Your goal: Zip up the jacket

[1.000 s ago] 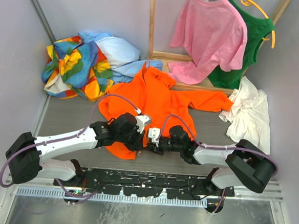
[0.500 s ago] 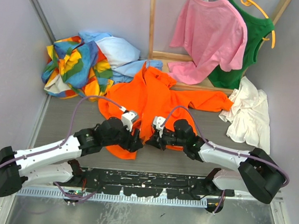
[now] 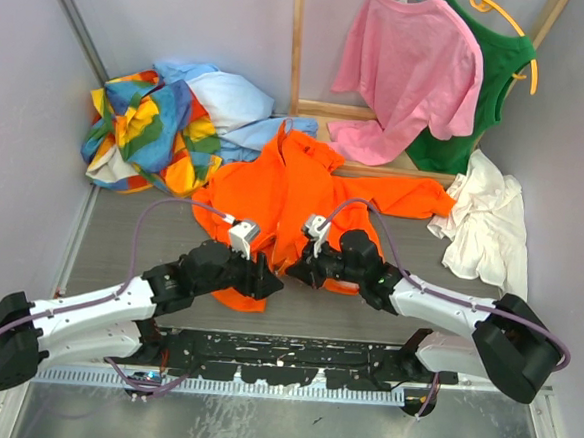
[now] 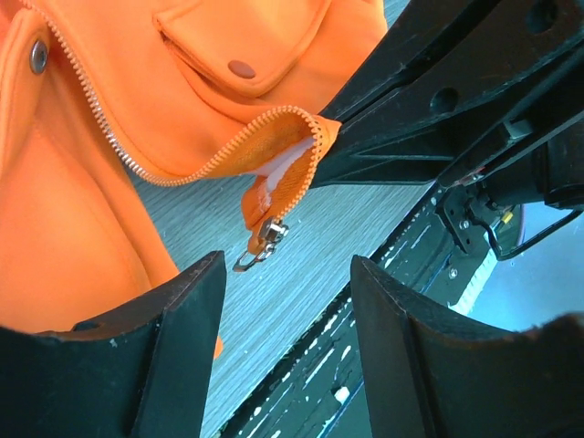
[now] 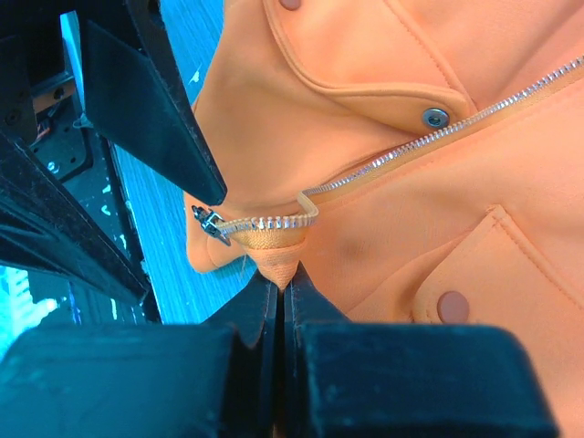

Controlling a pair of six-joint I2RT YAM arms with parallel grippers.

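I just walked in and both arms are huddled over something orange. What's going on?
Two arms are working at the bottom hem of the orange jacket. The right end effector is shut on the hem fabric beside the zipper's lower end. The left end effector is open, with the dangling zipper pull between its fingers, ungripped.

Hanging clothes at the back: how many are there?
2. A pink fabric T-shirt hangs at the back right, and a green sleeveless fabric top hangs right behind it, partly covered. More could be hidden behind them.
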